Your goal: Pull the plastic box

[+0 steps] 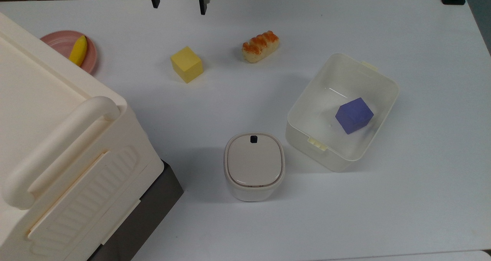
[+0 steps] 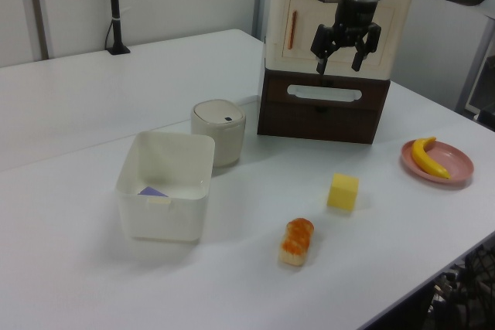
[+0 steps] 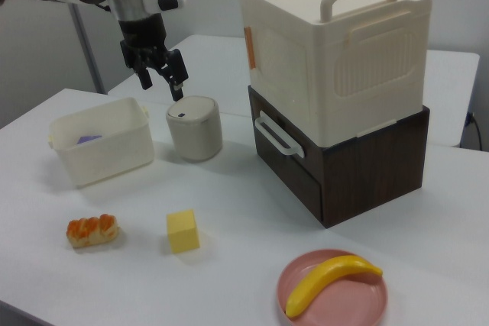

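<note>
The plastic box (image 1: pixel 347 71) is a translucent milky-white tub with cream latch tabs, standing open-topped at the top view's right. A purple cube (image 1: pixel 353 115) lies inside it. The box (image 2: pixel 164 214) also appears in the left view at the lower left, and in the right view as the box (image 3: pixel 107 158) at the left. My gripper (image 1: pixel 178 2) hangs open and empty at the top view's upper edge, well apart from the box. In the left view the gripper (image 2: pixel 339 63) hovers high above the table; in the right view the gripper (image 3: pixel 160 85) sits above the box and canister.
A small cream canister (image 1: pixel 254 165) with a black button stands just left of the box in the top view. A yellow cube (image 1: pixel 187 64) and a bread piece (image 1: pixel 261 46) lie further up. A huge cream bin (image 1: pixel 57 138) on a dark drawer unit, and a pink plate (image 1: pixel 57 42) with a banana (image 1: pixel 78 50), are at the left.
</note>
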